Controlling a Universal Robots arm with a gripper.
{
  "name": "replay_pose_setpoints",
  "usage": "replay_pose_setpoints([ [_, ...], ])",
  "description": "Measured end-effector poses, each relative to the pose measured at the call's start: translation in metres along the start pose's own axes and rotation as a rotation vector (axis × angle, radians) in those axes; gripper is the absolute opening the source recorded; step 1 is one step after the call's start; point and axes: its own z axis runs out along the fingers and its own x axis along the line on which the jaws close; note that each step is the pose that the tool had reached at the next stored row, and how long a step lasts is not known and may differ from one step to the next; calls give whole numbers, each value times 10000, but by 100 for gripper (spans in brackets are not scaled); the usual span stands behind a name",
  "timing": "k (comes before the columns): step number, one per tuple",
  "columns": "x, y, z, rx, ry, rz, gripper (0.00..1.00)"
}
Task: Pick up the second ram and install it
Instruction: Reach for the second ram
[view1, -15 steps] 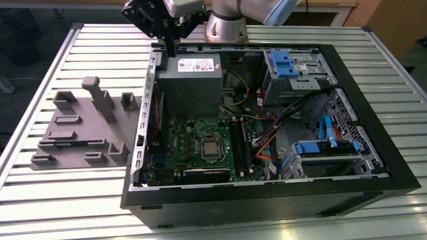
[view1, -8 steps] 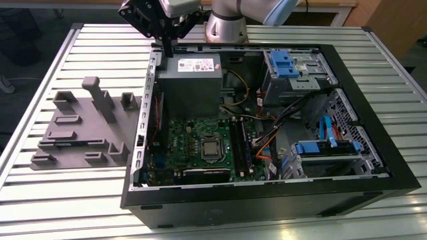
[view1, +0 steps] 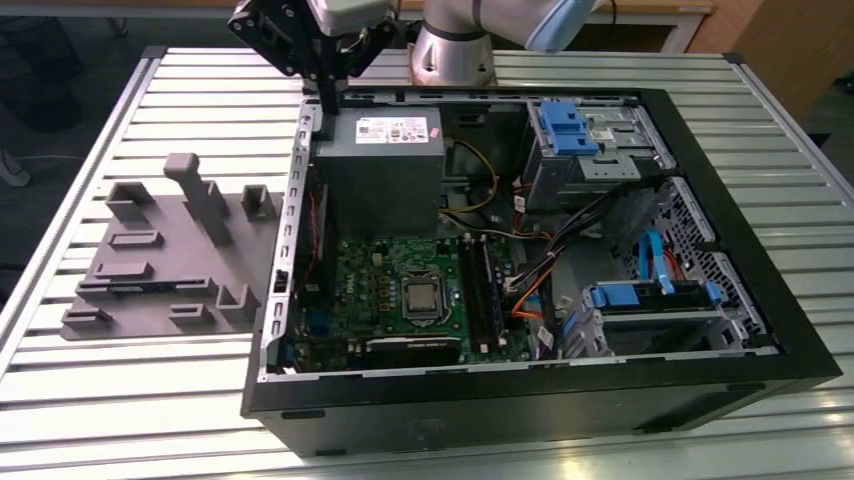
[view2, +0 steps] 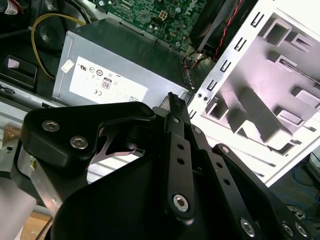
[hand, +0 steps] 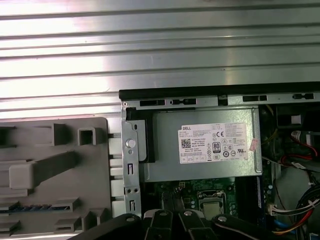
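I hold my black metal gripper above the black computer case's wall, fingers pressed together, empty. The thin dark second ram lies well aside and lower, in the gray plastic holder, long axis pointing toward the case.

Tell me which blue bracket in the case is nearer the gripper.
The blue bracket near the gray power supply, close to the gripper; the other blue bracket sits at the exterior view's lower right.
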Motion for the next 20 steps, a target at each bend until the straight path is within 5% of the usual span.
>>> replay_pose_setpoints([
  [16,131,-10,4,-1,0,1,11],
  [17,297,-23,7,-1,1,1,11],
  [20,302,-23,7,0,1,0,11],
])
